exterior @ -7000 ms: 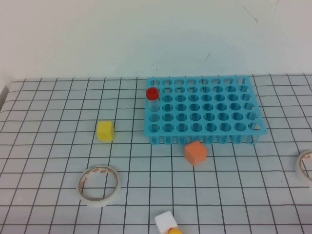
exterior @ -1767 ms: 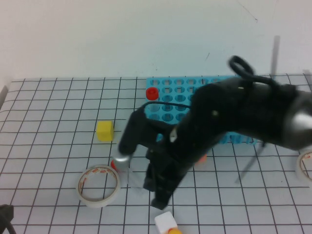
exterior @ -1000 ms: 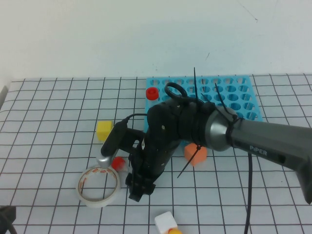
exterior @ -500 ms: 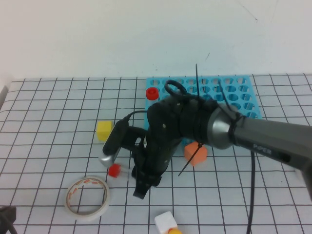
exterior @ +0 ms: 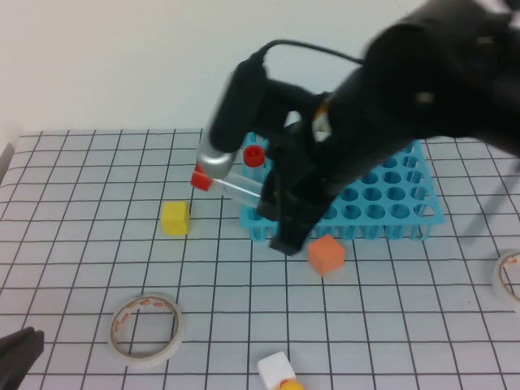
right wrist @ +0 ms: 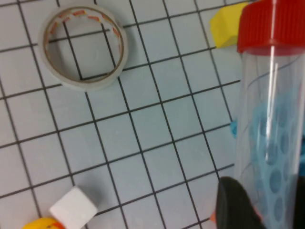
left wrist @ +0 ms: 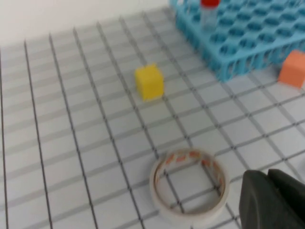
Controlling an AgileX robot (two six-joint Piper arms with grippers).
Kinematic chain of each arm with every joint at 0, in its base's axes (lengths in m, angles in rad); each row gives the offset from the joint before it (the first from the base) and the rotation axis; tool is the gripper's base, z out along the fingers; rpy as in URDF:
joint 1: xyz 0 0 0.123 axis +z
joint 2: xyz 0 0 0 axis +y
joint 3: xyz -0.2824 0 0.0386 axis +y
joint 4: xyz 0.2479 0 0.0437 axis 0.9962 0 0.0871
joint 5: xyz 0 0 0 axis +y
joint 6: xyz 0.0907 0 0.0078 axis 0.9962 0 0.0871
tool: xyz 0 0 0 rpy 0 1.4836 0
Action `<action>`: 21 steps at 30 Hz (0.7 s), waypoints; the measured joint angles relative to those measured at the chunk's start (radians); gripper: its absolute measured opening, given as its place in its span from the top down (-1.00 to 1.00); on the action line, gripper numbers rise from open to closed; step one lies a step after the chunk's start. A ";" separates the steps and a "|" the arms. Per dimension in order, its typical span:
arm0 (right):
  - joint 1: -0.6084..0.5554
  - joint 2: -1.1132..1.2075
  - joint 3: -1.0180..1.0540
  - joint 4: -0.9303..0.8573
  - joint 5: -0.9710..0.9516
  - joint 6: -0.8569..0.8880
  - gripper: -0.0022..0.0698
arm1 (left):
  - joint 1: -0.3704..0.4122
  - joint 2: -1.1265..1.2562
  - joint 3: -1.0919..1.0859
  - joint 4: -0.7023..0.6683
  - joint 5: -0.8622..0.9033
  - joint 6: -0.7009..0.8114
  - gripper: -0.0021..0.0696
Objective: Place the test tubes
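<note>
Table point(exterior: 81, 162), rack point(exterior: 382, 195) edge: R hand point(exterior: 248, 195), tube point(exterior: 230, 186)

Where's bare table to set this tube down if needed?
Free: the back-left grid behind the yellow cube, and the front-right patch between orange cube, white cube and right-edge tape roll. Crowded: around the rack at its front-left corner, where the right gripper holds the tube aloft. The left gripper, shut, sits front-left beside the near tape roll.

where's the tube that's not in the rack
High view: the right gripper holds the tube aloft at the blue rack's left edge, beside the racked tube; the left gripper sits by the tape roll.
</note>
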 joint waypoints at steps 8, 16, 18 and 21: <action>0.000 -0.316 0.479 0.205 -0.386 -0.007 0.30 | 0.000 -0.247 0.072 -0.232 -0.037 0.227 0.95; 0.157 -0.459 0.863 0.559 -0.889 -0.268 0.30 | 0.000 -0.308 0.076 -0.518 -0.072 0.336 0.95; 0.204 -0.459 0.871 0.570 -0.948 -0.270 0.30 | 0.000 -0.298 0.076 -0.614 -0.078 0.408 0.95; 0.271 -0.457 0.872 0.580 -1.038 -0.270 0.30 | 0.000 -0.275 0.076 -0.781 -0.077 0.526 0.95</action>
